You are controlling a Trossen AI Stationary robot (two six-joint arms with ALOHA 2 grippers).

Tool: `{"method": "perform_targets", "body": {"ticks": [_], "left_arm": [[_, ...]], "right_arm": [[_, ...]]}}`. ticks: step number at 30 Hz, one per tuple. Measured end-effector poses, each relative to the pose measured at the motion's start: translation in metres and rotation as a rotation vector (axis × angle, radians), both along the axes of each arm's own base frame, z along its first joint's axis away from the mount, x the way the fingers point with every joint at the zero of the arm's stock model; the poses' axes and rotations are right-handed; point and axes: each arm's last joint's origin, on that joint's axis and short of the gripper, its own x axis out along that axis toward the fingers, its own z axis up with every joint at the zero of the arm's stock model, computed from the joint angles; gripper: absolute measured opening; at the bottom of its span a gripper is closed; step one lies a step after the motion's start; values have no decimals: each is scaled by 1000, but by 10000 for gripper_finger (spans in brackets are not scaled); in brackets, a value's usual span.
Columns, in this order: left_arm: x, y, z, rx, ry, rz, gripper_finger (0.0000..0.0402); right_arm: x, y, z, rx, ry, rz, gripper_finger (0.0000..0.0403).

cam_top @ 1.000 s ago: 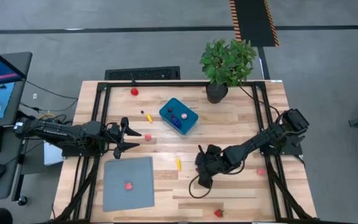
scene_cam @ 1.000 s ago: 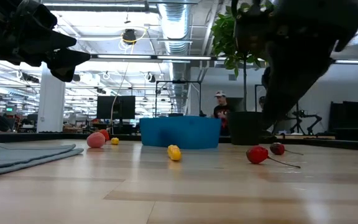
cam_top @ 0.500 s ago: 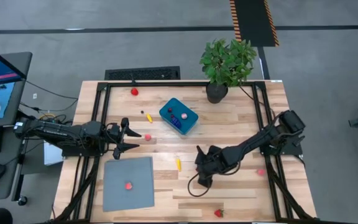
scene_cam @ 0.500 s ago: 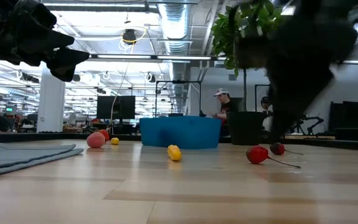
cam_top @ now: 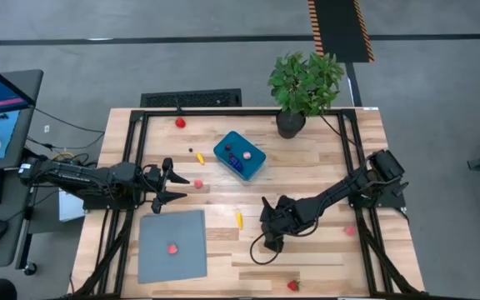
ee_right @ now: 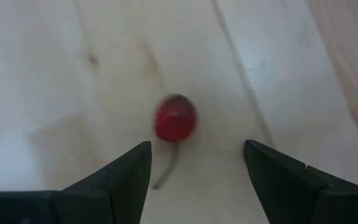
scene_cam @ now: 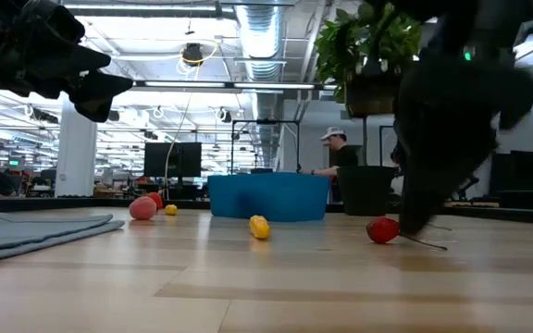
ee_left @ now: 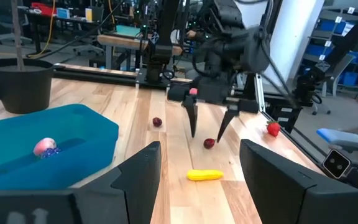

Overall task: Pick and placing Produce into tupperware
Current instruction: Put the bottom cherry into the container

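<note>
One cherry (ee_right: 175, 119) now centred between spread right gripper (cam_top: 267, 223) fingers, lower middle; shifted leftward, ready to grasp.

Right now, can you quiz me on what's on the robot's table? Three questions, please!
1. True or false: the grey sheet has nothing on it.
2. What lies on the wood between the right arm's open jaws? A) a yellow piece B) a red cherry with a stem C) a green leaf
3. Fill in: the pink piece lies inside the teal ____.

Key: 1 false, a red piece lies on it. 2 B. 3 tupperware.
</note>
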Motion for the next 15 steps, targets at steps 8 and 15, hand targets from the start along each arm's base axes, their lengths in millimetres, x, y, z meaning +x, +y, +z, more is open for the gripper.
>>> {"method": "perform_targets", "body": {"ticks": [8,15], "left_arm": [[0,0,0,-1,-1,0,208],[0,0,0,-1,0,0,208]], "right_arm": [[4,0,-6,14,9,16,275],[3,-3,-7,3,32,10,172]]}}
